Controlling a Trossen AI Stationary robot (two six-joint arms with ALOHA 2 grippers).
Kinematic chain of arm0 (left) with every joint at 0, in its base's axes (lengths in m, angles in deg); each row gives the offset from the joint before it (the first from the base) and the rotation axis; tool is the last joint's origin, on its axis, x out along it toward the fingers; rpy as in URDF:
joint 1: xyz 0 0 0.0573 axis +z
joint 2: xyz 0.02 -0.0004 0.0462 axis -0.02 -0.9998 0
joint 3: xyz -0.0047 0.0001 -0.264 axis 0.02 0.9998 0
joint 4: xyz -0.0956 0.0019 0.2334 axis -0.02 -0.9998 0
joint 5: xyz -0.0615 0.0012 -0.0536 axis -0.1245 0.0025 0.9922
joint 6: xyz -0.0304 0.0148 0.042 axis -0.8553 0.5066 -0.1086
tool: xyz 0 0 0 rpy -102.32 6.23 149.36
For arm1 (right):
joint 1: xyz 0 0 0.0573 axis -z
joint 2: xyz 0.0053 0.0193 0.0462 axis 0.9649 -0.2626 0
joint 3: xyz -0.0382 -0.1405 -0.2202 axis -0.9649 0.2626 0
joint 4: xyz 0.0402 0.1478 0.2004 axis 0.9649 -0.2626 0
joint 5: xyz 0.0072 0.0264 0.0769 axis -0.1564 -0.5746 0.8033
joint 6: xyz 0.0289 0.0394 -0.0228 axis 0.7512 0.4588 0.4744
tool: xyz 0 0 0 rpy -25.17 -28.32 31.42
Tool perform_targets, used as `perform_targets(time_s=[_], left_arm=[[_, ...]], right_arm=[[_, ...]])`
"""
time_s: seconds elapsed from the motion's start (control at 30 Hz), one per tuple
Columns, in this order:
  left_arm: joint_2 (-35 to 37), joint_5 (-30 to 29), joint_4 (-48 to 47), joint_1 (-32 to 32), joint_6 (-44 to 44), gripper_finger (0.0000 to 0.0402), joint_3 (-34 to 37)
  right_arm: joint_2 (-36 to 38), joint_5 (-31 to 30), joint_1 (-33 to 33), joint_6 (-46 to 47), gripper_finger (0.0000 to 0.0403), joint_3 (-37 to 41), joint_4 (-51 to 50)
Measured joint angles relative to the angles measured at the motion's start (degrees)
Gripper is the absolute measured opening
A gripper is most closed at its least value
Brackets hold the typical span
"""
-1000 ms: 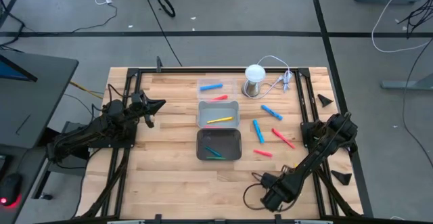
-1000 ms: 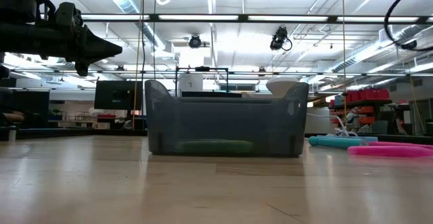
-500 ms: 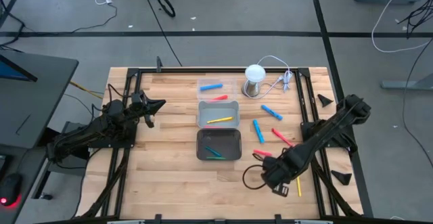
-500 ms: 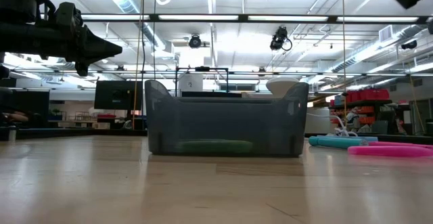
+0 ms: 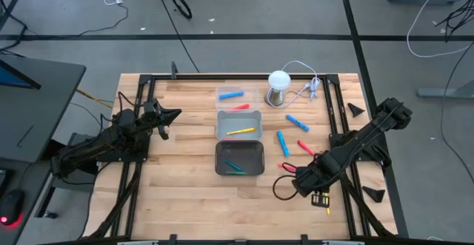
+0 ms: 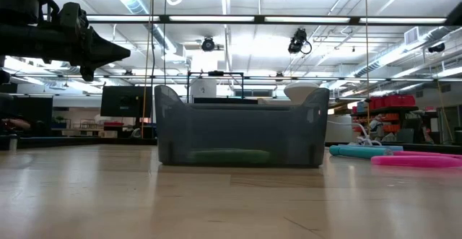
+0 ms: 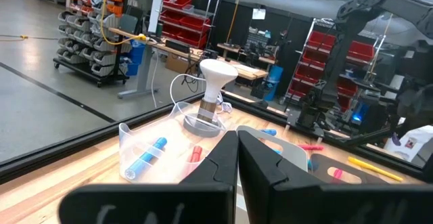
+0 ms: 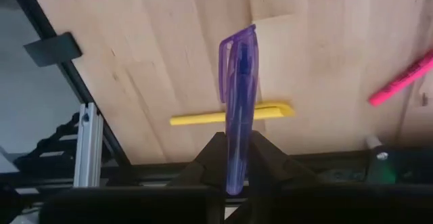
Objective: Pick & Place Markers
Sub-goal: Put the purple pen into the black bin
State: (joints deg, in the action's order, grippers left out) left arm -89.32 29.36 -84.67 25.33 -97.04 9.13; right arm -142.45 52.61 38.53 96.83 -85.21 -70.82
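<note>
My right gripper [image 8: 233,158] is shut on a purple marker [image 8: 238,95] above the table's near right part, and shows in the high view [image 5: 299,178] too. A yellow marker [image 8: 230,114] lies on the wood below it. More markers lie loose to the right of the trays: two blue [image 5: 282,143], a red one [image 5: 305,147] and a pink one [image 5: 286,166]. The light grey tray [image 5: 221,131] holds a yellow marker; the dark tray [image 5: 219,159] holds green and blue ones. My left gripper [image 5: 173,115] hovers shut at the table's left, touching nothing. My right gripper pinches the purple marker between its two fingers at the end away from the cap [image 8: 233,173]. The fingers come from above, pointing steeply down. The marker sticks out past the fingertips, cap end [image 8: 240,41] farthest out, lifted clear of the table.
A clear tray [image 5: 222,97] with a blue and a red marker stands at the far middle. Beside it is a white-domed metal cylinder [image 5: 278,88] with a white cord. Black frame rails [image 5: 346,193] run along the table's sides. Bare wood lies at the near left.
My right gripper has risen and gone from the table's near edge toward the far edge, rolling its wrist, with the purple marker still in its hold. The yellow marker, hidden under the arm before, now shows on the wood.
</note>
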Motion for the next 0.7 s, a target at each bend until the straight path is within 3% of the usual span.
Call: perform_targets(time_s=[0.4,0.7], left_arm=[[0.0,0.0,0.02,-0.02,0.05,0.0014,0.0],[-0.02,0.0,0.01,-0.02,0.03,0.0014,0.0]], right_arm=[[-4.48,-3.98,11.22,-12.09,0.0036,-9.2,-6.06],[-12.71,-7.26,19.48,-20.56,0.0036,-19.86,-9.83]])
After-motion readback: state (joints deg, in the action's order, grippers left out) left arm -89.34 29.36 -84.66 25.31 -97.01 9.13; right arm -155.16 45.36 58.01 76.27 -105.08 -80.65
